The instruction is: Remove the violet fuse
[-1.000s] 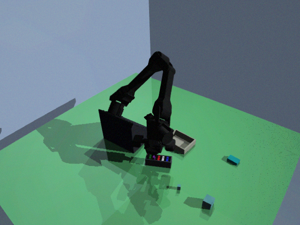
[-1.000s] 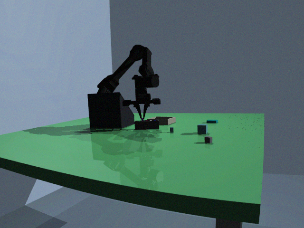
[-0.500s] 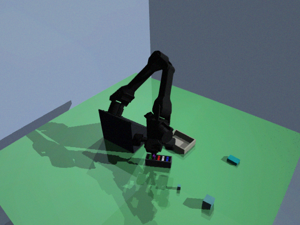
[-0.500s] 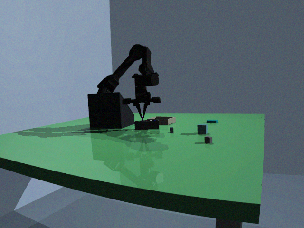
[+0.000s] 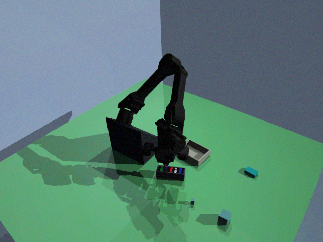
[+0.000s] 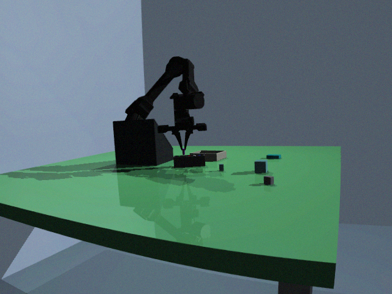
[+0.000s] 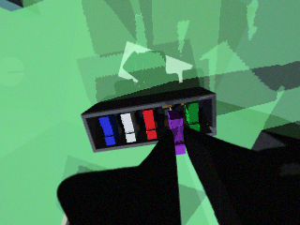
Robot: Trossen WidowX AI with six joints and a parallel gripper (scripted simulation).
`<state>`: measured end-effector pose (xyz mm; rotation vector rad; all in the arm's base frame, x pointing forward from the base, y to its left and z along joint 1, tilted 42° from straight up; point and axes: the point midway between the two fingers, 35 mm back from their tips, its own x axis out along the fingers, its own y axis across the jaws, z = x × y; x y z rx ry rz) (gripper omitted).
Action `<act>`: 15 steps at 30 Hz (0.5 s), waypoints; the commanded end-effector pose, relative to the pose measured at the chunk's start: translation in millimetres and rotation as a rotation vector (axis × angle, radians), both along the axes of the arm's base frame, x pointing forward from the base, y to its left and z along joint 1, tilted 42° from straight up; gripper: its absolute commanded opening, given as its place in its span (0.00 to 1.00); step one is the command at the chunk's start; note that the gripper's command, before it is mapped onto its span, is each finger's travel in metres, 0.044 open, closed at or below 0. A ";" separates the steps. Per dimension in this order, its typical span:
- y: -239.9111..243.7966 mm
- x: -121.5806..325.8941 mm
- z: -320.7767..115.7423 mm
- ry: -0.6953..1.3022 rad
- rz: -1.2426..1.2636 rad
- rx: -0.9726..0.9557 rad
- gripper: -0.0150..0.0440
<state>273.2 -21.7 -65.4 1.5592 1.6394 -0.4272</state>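
— Between the fingers, what?
— Gripper (image 7: pixel 179 141) clamped on the violet fuse (image 7: pixel 176 131); it hangs lifted just above the fuse block (image 7: pixel 94 133), beside the green fuse (image 7: pixel 191 117).
— And left to do?
— Carry to the tray (image 5: pixel 202 157) beyond; release.

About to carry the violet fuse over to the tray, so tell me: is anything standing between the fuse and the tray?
The gripper is shut on the violet fuse, above the fuse block. The tray lies just behind the block's far end. The red, white and blue fuses sit below that route; nothing else visible blocks it.
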 end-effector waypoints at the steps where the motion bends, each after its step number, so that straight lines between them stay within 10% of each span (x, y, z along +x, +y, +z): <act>1: -2.7 0.4 2.5 -0.005 0.002 -0.008 0.25; 15: -6.9 -0.6 7.5 -0.005 0.002 -0.007 0.25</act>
